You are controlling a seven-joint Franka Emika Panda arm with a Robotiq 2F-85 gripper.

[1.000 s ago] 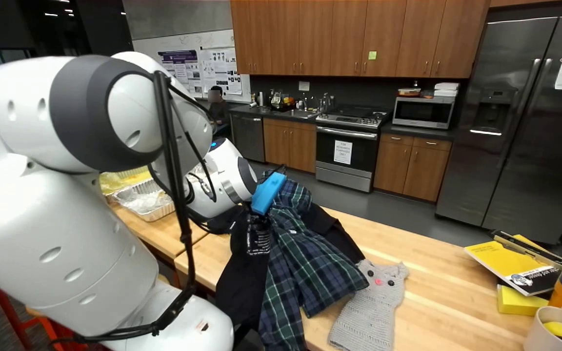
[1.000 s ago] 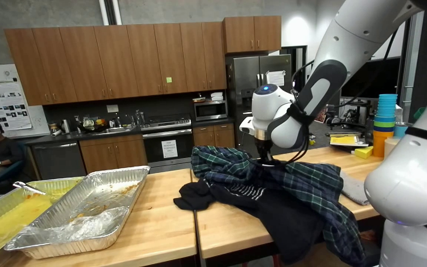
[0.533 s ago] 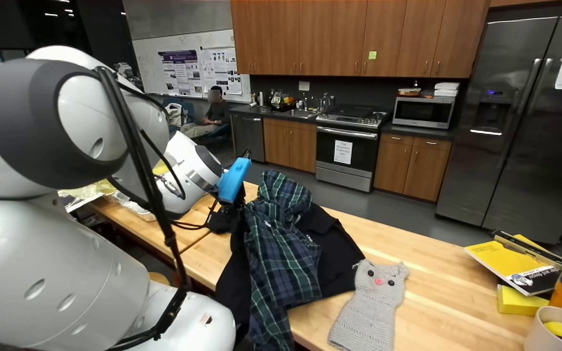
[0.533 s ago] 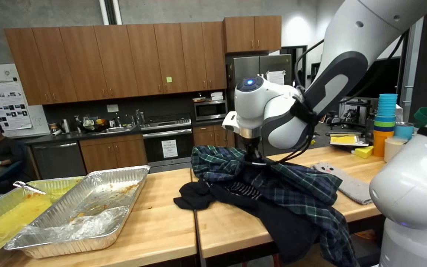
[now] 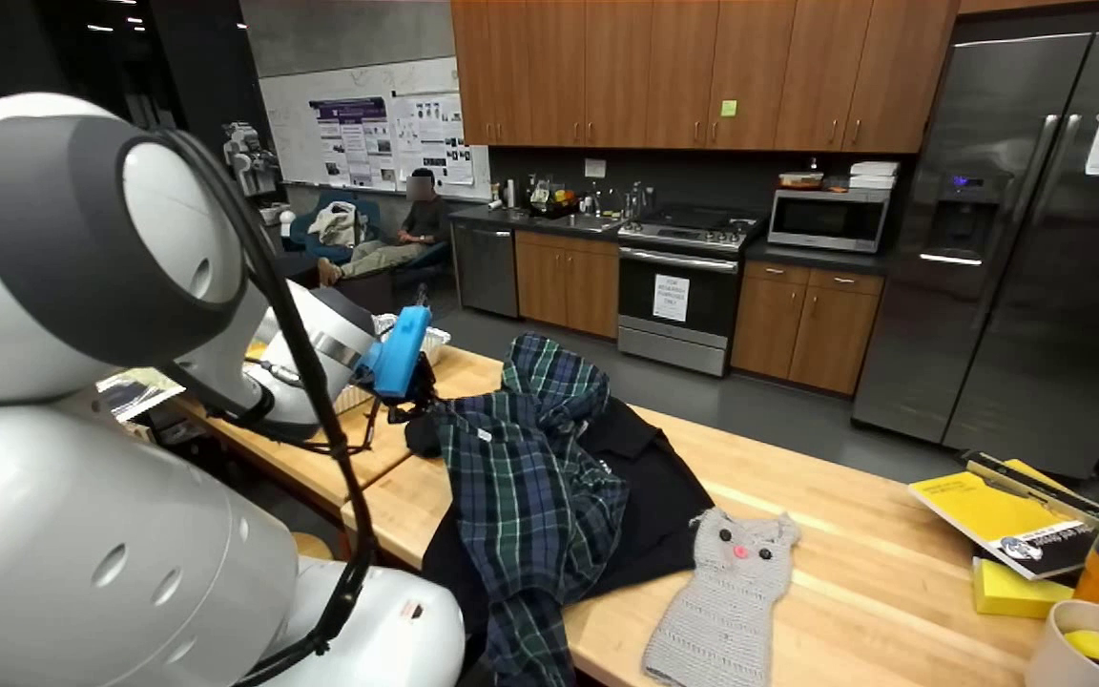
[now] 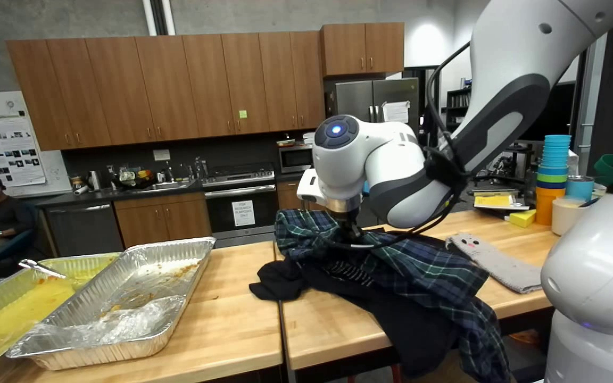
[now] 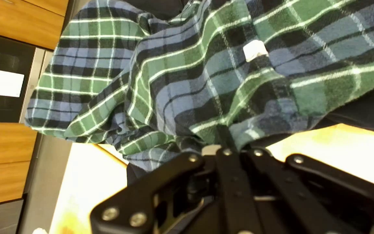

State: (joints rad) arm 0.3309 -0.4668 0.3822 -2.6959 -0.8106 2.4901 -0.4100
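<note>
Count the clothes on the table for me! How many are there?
2 that I can tell: the plaid shirt, pinched in the gripper and heaped on top, and a black garment spread underneath. Both partly hang off the table. More could be hidden in the folds.

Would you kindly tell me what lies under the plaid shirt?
Black cloth sticks out from under the plaid shirt, partly on the table. Whether it is one piece, or anything else lies beneath, is covered from view.
</note>
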